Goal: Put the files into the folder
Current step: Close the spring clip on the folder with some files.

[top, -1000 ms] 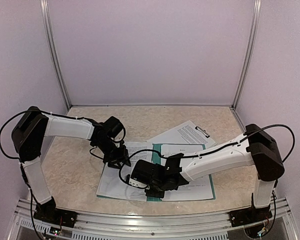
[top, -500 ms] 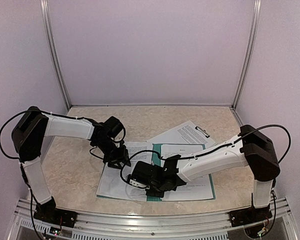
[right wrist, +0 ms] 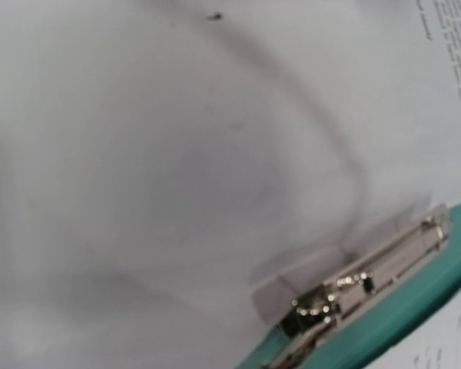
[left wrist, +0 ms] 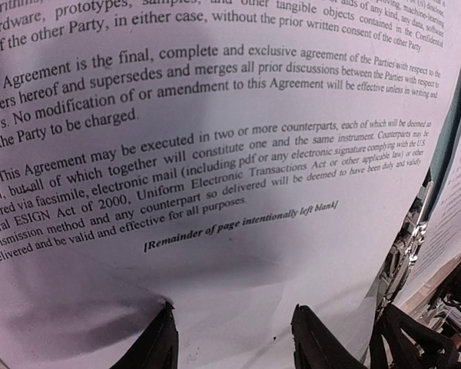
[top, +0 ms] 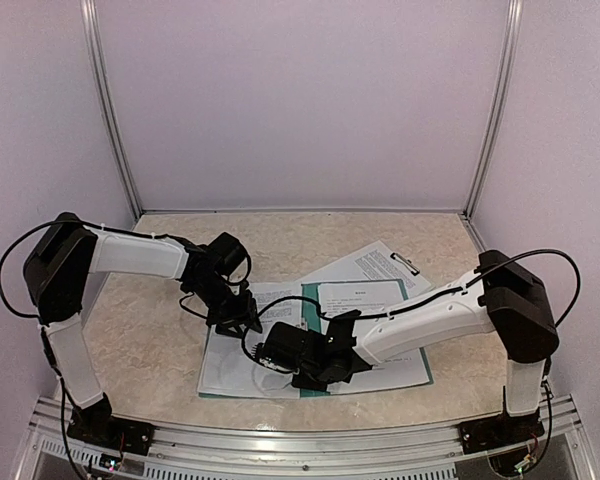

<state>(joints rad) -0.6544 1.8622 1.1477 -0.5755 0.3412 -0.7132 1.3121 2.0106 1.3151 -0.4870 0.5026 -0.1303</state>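
Here, the left claw [left wrist: 232, 315] stood spread at the bottom edge of its wrist view. Its black fingers [left wrist: 160, 347] were well apart and seemingly bearing down on the white printed paper sheets [left wrist: 215, 154], with nothing pinched between them. Whether the right claw [top: 264, 352] was spread or pressed together could not be told: its own camera showed no fingers, and from above it was only a dark lump low in the centre of the frame. Beneath it the sheets bowed up in a soft hump beside the small silver metal clip [right wrist: 357, 280], which sat at the lower right of the right wrist view on the dark teal two-leaf folder [right wrist: 403, 319]. From above, the folder lay open at lower centre on the beige marbled tabletop [top: 150, 330], with sheets over both leaves. The pale clipboard with a dark top clip [top: 375, 262] lay just beyond, to the upper right. The likely trouble was that a nip at the hump could crease the paper or snag the clip, and any drag might skew the sheets from under the left claw.
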